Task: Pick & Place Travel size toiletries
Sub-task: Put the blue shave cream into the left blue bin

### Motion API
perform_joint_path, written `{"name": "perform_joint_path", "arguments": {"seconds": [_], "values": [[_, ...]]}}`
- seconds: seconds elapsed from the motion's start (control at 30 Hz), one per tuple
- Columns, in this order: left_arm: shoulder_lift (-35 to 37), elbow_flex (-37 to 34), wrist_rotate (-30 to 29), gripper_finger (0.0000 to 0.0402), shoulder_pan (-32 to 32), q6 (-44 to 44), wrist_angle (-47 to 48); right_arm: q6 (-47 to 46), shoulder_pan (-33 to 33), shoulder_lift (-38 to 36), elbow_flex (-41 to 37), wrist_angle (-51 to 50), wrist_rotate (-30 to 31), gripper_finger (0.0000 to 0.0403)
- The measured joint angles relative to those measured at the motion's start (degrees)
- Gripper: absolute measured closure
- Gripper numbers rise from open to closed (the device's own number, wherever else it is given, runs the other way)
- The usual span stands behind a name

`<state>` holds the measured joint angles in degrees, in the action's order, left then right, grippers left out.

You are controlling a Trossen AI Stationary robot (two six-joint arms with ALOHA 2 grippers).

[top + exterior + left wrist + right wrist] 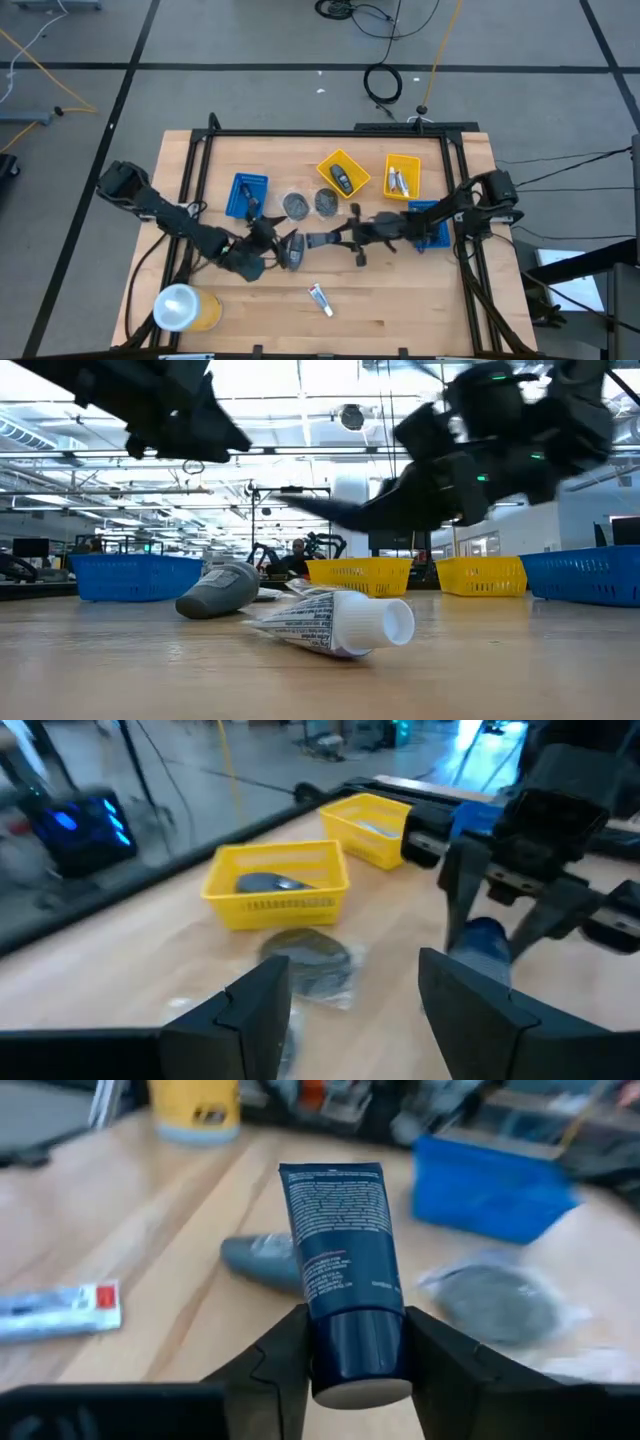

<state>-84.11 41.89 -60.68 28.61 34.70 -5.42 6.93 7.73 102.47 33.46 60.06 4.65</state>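
Note:
My right gripper (355, 1365) is shut on a dark navy tube (340, 1230) and holds it above the table's middle (318, 241). My left gripper (350, 1010) stands open just left of it (280, 250), with nothing between its fingers. A white tube (320, 298) lies on its side near the front edge. Beyond the navy tube, a grey tube (262, 1260) also lies flat on the wood. Two flat grey discs (297, 205) (327, 201) rest on the table behind the grippers. My right gripper pinches the navy tube's cap end (358, 1342) between its two fingers. The fingers come about level from the table's right side. The tube sticks straight out ahead of them, along their line. It is lifted clear of the table, its printed side up.
Two yellow trays stand at the back, one (343, 175) with a dark bottle, one (402, 176) with silvery tubes. A blue tray (246, 193) sits back left, another (430, 222) under my right arm. An orange cup (185, 308) stands front left.

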Motion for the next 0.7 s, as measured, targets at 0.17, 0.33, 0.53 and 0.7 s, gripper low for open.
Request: {"name": "perform_joint_path", "arguments": {"seconds": [0.17,0.33,0.53,0.7], "values": [[0.2,-0.2,12.6,0.0185,-5.4,-4.8,-7.9,3.2,1.3,0.0,-1.4,4.0,7.6,0.0274],[-1.0,-0.1,30.1,0.0185,-12.3,-7.6,-14.1,4.9,1.8,-0.1,0.2,1.8,7.2,0.0275],[-3.1,-0.2,45.7,0.0185,-19.0,-4.7,-14.7,6.0,1.8,0.0,0.6,1.5,7.5,0.0275],[-8.0,-0.1,56.9,0.0185,-21.9,-2.1,-18.8,7.2,1.8,0.0,0.6,1.0,7.7,0.0275]]}}
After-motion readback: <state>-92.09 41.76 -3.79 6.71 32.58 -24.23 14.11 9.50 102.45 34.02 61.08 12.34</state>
